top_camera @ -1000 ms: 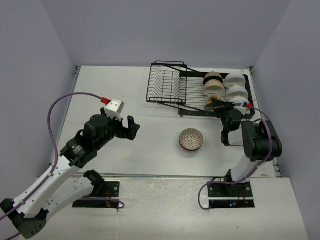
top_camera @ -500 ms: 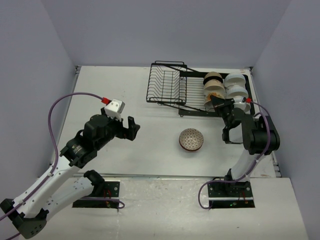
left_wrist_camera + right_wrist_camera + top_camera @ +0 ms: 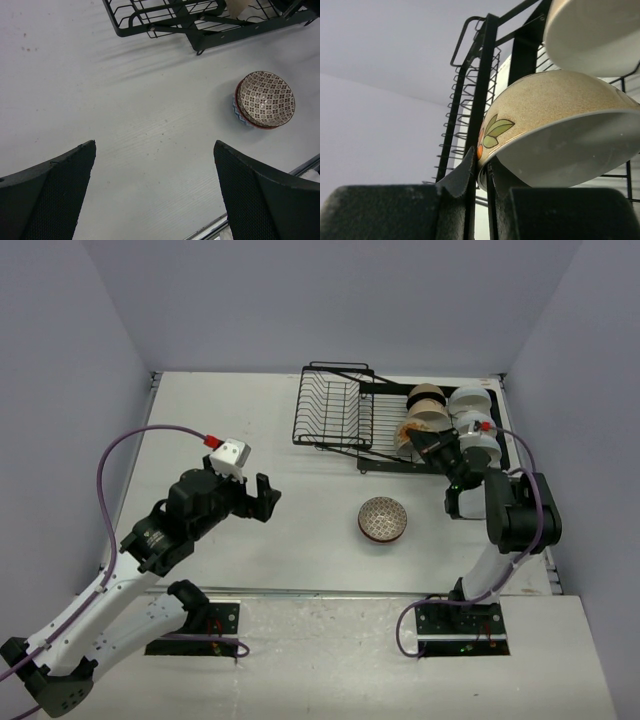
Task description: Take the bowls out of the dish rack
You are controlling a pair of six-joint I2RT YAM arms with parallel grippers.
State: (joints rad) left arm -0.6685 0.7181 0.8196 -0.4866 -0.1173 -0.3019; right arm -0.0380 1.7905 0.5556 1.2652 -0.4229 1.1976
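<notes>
right gripper point(image 3: 481, 170) pinches the rim of the floral bowl point(image 3: 560, 105) at the dish rack point(image 3: 487, 60).

Bright, even overhead light, soft streaky shadows of the black wire dish rack point(image 3: 150, 29) on the white tabletop point(image 3: 125, 125), overhead view sharp, right wrist close-up dimmer, right end effector point(image 3: 481, 167) dark and soft-focused in the foreground, cream leaf-painted ceramic bowl point(image 3: 545, 110) shaded underneath

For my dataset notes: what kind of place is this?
Likely a robot test cell: plain walls enclose a white table, two arms bolted at its edge, a dish rack holding bowls.
</notes>
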